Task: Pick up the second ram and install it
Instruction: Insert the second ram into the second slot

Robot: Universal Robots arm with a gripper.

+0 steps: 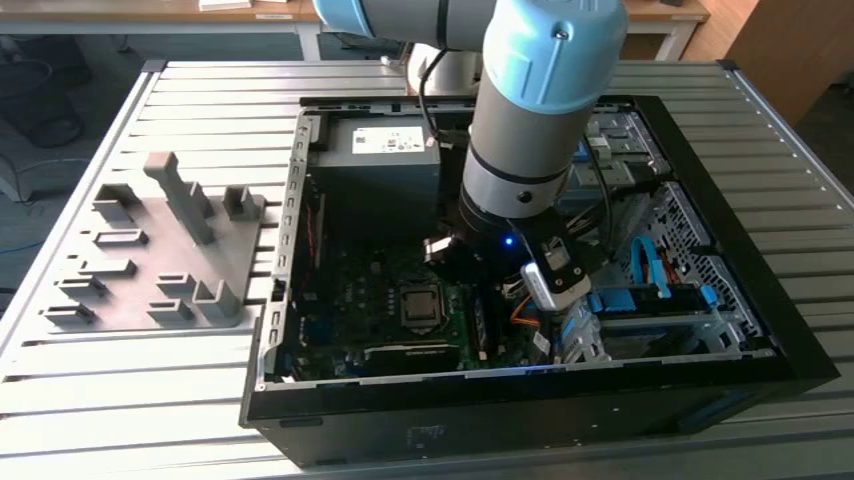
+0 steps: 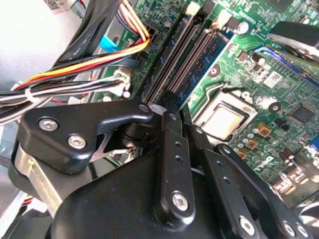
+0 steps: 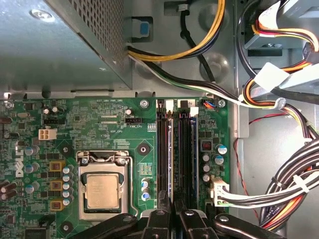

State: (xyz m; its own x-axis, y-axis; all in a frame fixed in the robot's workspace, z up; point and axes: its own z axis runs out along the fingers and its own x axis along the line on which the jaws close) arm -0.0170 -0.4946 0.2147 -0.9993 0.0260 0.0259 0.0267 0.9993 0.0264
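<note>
Pinched almost closed, the gripper (image 3: 173, 213) has the second ram (image 3: 170, 154) edge-on between its fingertips in the first wrist view; the stick stands along the black memory slots (image 3: 184, 149) on the green motherboard (image 3: 99, 119), near the silver processor (image 3: 102, 191); in the exterior view the arm (image 1: 534, 130) reaches down into the open computer case (image 1: 787, 350).

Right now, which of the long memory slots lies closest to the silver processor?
The black slot at the row's edge, right beside the processor; the others run parallel farther off, toward the white connector.
</note>
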